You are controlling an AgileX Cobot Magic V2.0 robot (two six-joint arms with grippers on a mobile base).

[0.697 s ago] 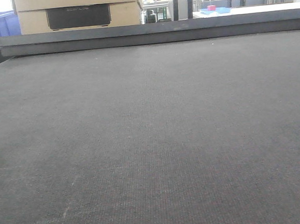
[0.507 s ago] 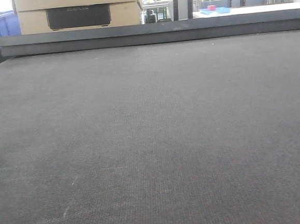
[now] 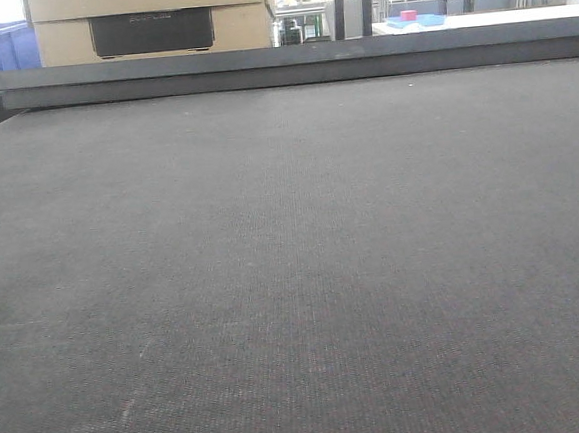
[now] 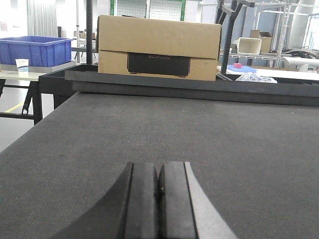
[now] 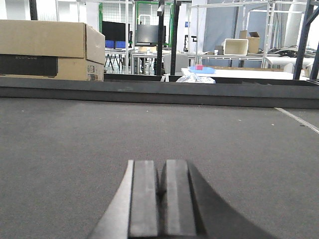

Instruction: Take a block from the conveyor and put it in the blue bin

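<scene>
The conveyor (image 3: 294, 276) spreads beneath and ahead of both claws, ending at a dark rail (image 4: 199, 90) far in front of them. The left gripper (image 4: 159, 184) and right gripper (image 5: 161, 183) each have their pads pressed together, gripping nothing. Beyond the rail, the blue bin (image 4: 35, 50) sits ahead-left of the left gripper, and a cardboard box (image 4: 159, 45) stands straight ahead.

On my left wrist camera, the left gripper (image 4: 159, 172) has its jaws pressed flat against each other, with only a thin seam between them and nothing caught in it. It sits low and level, pointing straight ahead. My right wrist camera gives much the same picture. The right gripper (image 5: 162, 172) has both jaws closed together, empty, held low and aimed forward. Both pairs are dark and flare outward toward the wrist.
</scene>
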